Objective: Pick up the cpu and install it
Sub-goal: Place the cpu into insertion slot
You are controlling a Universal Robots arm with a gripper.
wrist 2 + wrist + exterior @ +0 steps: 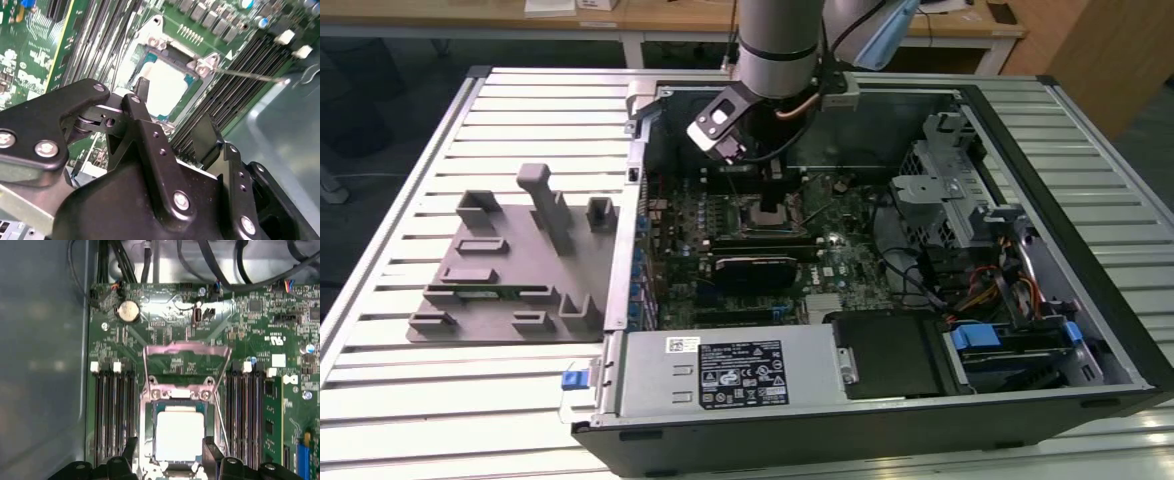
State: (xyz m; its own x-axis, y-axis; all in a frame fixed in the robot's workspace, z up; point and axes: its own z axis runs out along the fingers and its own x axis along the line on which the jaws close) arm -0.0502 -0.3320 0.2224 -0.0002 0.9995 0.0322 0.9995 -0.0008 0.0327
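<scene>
The cpu (180,434), a small square chip with a bright silver top, lies flat in the black socket frame (149,405) on the green motherboard; it also appears in the second wrist view (161,82). My gripper (170,452) hovers just above it, open, with one black finger (131,447) on each side of the chip and nothing held. In the second wrist view the gripper (175,110) stands close over the socket. The socket's metal load plate (186,352) is flipped up and its thin lever (250,75) sticks out. In the exterior view the gripper (781,195) reaches down into the open computer case.
Memory slots (115,415) flank the socket on both sides. A drive cage (947,190) and cables fill the case at the exterior view's right, and a power supply (720,375) sits at the front. A grey fixture block (520,260) stands on the slatted table outside the case.
</scene>
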